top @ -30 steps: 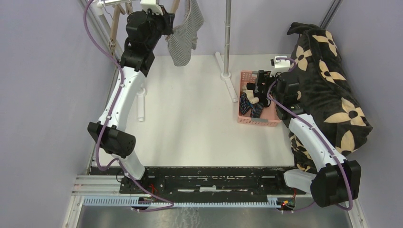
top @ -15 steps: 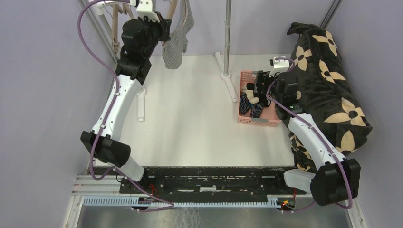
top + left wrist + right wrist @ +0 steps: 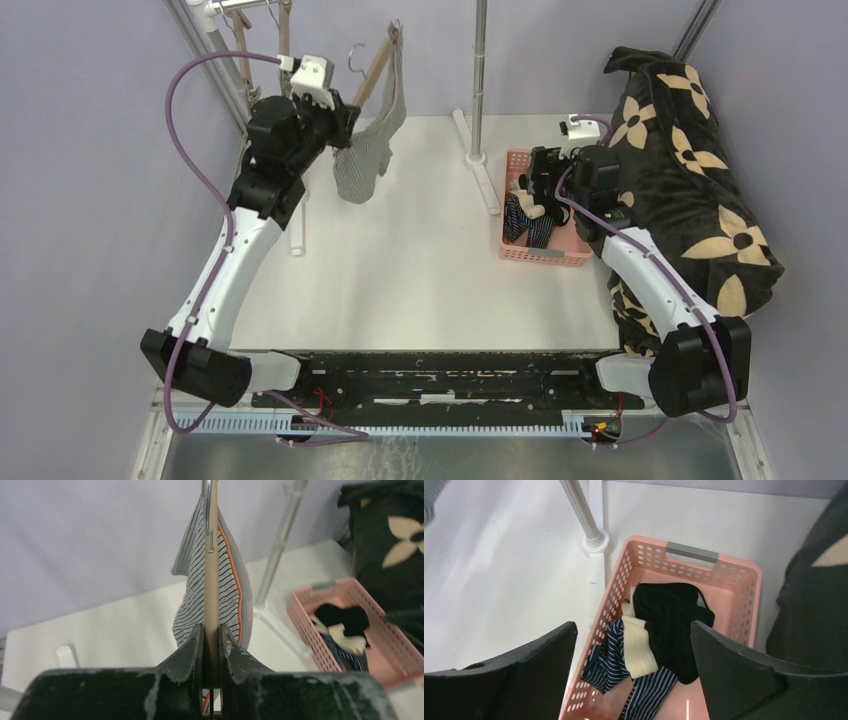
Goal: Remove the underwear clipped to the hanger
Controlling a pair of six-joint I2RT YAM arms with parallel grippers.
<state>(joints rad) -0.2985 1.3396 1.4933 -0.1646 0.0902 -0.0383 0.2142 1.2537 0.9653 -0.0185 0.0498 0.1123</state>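
A grey-and-white striped underwear with an orange trim hangs over a wooden hanger. My left gripper is shut on the hanger's bar, with the cloth draped on both sides beyond the jaws. From above, the left gripper holds the hanger tilted at the back left, and the underwear dangles below it. My right gripper is open and holds nothing, above a pink basket. A black pair and a navy striped pair lie inside. The right gripper hovers over the basket.
A large black blanket with tan flowers is piled right of the basket. A metal stand pole rises at the back centre, its foot beside the basket. A metal rack stands at the back left, a white fitting below it.
The left arm has swung the hanger and striped underwear down and toward the near side. The right gripper has shifted slightly back over the basket, jaws a touch wider.
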